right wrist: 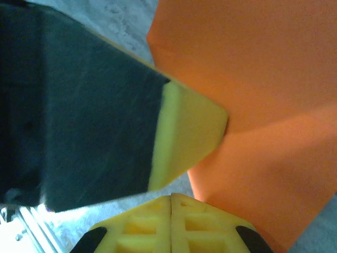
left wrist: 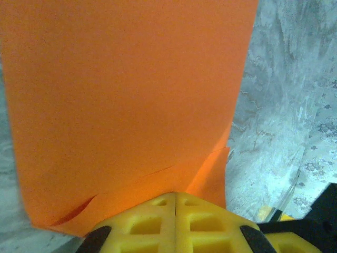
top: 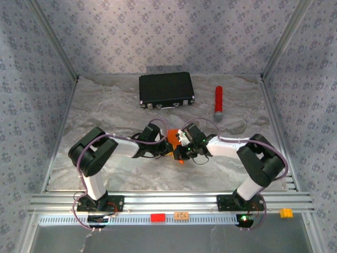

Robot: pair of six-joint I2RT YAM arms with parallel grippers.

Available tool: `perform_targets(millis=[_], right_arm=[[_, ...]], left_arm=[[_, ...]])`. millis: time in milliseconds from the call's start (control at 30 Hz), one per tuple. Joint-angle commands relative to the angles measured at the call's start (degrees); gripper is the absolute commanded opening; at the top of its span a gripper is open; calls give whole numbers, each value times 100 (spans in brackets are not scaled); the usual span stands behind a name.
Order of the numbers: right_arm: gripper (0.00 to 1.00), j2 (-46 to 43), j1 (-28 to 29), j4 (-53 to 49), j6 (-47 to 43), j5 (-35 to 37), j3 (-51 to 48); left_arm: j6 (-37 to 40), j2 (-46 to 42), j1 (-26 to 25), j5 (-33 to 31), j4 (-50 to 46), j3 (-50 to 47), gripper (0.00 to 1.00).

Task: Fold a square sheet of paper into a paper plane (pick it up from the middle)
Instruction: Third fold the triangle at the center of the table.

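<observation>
The square sheet of paper [top: 178, 157], bright orange and creased, sits between both grippers at mid-table. In the left wrist view the paper [left wrist: 126, 105] spreads out from the tips of my left gripper [left wrist: 175, 194], whose yellow jaws are shut, with folded layers showing near them. My left gripper [top: 167, 144] pinches the sheet, and its yellow fingertip [right wrist: 187, 134] dents the paper [right wrist: 253, 95] at a crease. My right gripper [right wrist: 172, 196] is shut too, its tips right beside the sheet's lower edge with nothing seen between them. In the top view my right gripper [top: 182, 148] faces the left one.
A shut black case [top: 166, 89] lies at the back of the marbled table [top: 105, 116]. A red cylinder [top: 218, 100] lies to its right. Patterned walls close off both sides and the back. Small coloured bricks [top: 157, 217] sit on the front rail.
</observation>
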Motion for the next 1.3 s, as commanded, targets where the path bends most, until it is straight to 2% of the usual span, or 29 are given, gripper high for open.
perform_targets(millis=[0, 733, 1000, 1267], right_arm=[[9, 302, 34, -79, 76, -13, 29], [10, -1215, -155, 180, 524, -179, -1622], [10, -1880, -290, -188, 379, -502, -1029], [10, -931, -303, 40, 458, -347, -334]], left_arm=[[134, 22, 9, -237, -491, 9, 0], [144, 58, 53, -253, -506, -29, 0], [150, 22, 41, -255, -485, -54, 0], [144, 23, 38, -252, -456, -43, 0]])
